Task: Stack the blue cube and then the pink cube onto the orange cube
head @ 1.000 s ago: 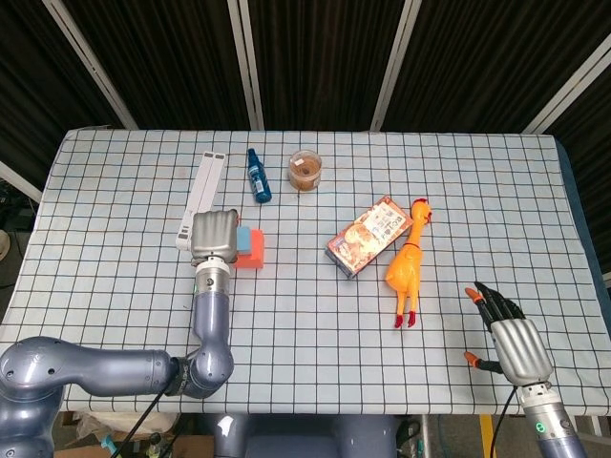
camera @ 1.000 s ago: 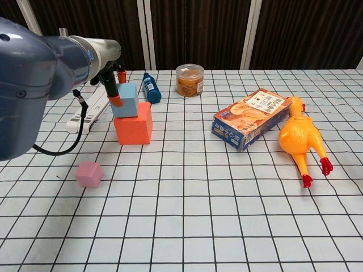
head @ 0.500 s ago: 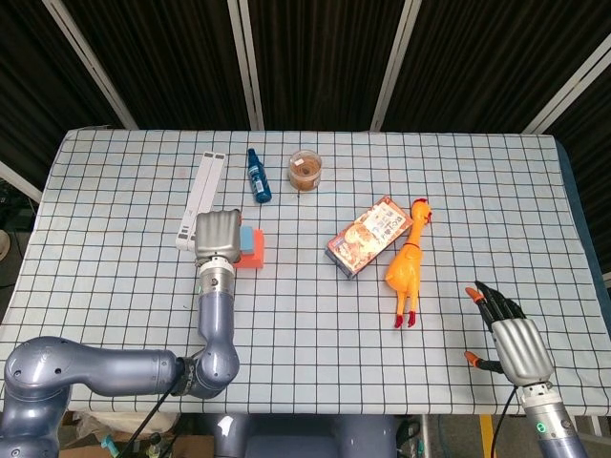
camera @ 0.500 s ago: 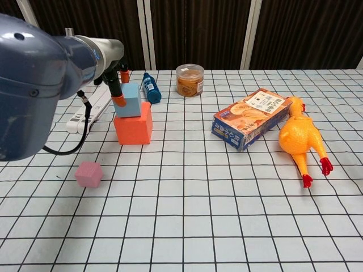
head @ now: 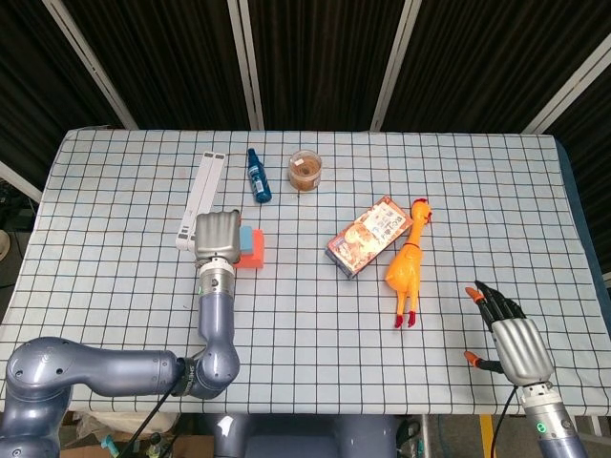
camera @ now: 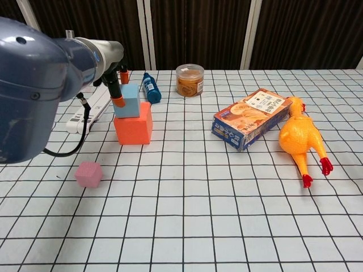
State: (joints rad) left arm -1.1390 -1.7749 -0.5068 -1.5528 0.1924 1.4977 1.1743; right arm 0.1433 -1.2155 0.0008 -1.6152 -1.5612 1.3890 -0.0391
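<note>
At the left of the chest view, the left robot hand (camera: 116,85) has its orange-tipped fingers pinched on the small light-blue foam-looking cube (camera: 127,100), which sits squarely atop the larger orange cube (camera: 133,126). The small pink cube (camera: 89,174) waits on the checked desk (camera: 227,198) lower left; it looks light and slightly soft, best pinched on opposite side faces. The right robot hand (head: 511,339) idles lower right, fingers spread and empty.

Rubber chicken (camera: 299,139) beside snack box (camera: 249,118)

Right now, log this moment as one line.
blue cube on orange cube | left hand holds blue cube | pink cube on table | right hand open
</note>
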